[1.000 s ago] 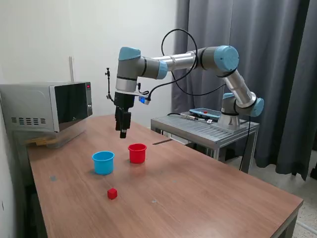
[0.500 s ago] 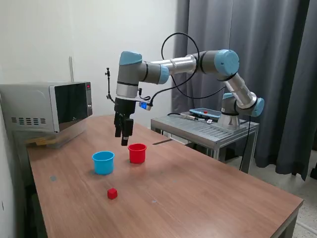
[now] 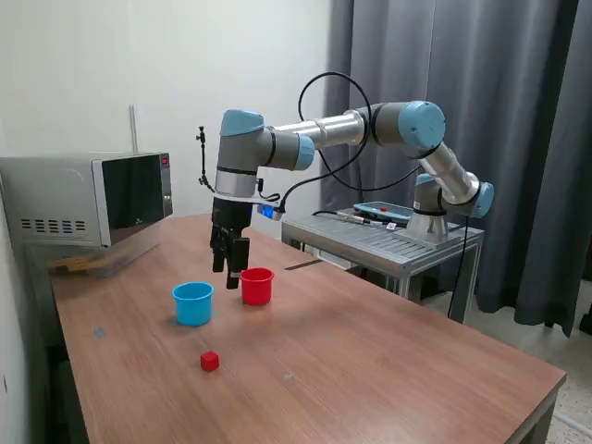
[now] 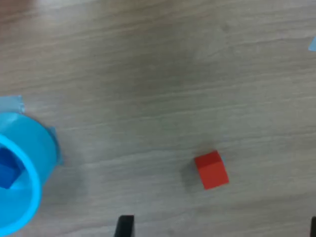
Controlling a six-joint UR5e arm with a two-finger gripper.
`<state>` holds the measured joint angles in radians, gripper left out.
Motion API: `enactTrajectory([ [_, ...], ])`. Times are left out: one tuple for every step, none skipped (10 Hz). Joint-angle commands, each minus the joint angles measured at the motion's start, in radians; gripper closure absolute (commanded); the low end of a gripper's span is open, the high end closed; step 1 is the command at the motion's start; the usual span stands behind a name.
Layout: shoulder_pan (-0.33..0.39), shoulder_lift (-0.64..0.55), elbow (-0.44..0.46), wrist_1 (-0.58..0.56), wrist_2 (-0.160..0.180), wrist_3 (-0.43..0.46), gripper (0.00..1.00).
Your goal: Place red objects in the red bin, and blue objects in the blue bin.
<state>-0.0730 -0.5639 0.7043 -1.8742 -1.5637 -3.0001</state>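
Note:
A light blue cup (image 3: 192, 302) and a red cup (image 3: 256, 285) stand side by side on the wooden table (image 3: 370, 370). One small red cube (image 3: 210, 361) lies on the table in front of the cups. My gripper (image 3: 231, 270) hangs well above the table, in front of the cups and nearly over the red cube. In the wrist view the blue cup (image 4: 22, 173) holds a dark blue cube (image 4: 7, 170), and the red cube (image 4: 211, 169) lies apart from it. My gripper (image 4: 219, 231) is open and empty, with only its fingertips (image 4: 125, 226) showing. The red cup's inside is hidden.
A microwave (image 3: 88, 199) stands at the table's far corner on the exterior view's left. A metal cart (image 3: 384, 236) bearing the arm's base stands behind the table on the right. A thin black stand (image 3: 202, 157) rises by the wall. Dark curtains hang behind.
My gripper has come down a little but is still well above the table near the red cube. The cups and the red cube have not moved.

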Motion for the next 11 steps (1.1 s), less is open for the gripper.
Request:
enactTrajectory([
  [0.004,0.012,-0.003,-0.058,0.001,-0.02,0.0],
  [0.004,0.021,0.0,-0.097,0.001,-0.022,0.0],
  [0.004,0.025,0.013,-0.13,0.001,-0.023,0.0],
  [0.004,0.032,0.023,-0.147,0.001,-0.023,0.0],
  [0.004,0.035,0.038,-0.189,0.001,-0.023,0.0],
  [0.005,0.036,0.064,-0.235,0.001,-0.023,0.0],
  [0.007,0.036,0.087,-0.264,0.001,-0.023,0.0],
  [0.009,0.035,0.111,-0.302,0.001,-0.022,0.0],
  [0.01,0.033,0.145,-0.345,0.001,-0.022,0.0],
  [0.01,0.029,0.185,-0.391,0.001,-0.022,0.0],
  [0.01,0.026,0.211,-0.439,0.001,-0.022,0.0],
])
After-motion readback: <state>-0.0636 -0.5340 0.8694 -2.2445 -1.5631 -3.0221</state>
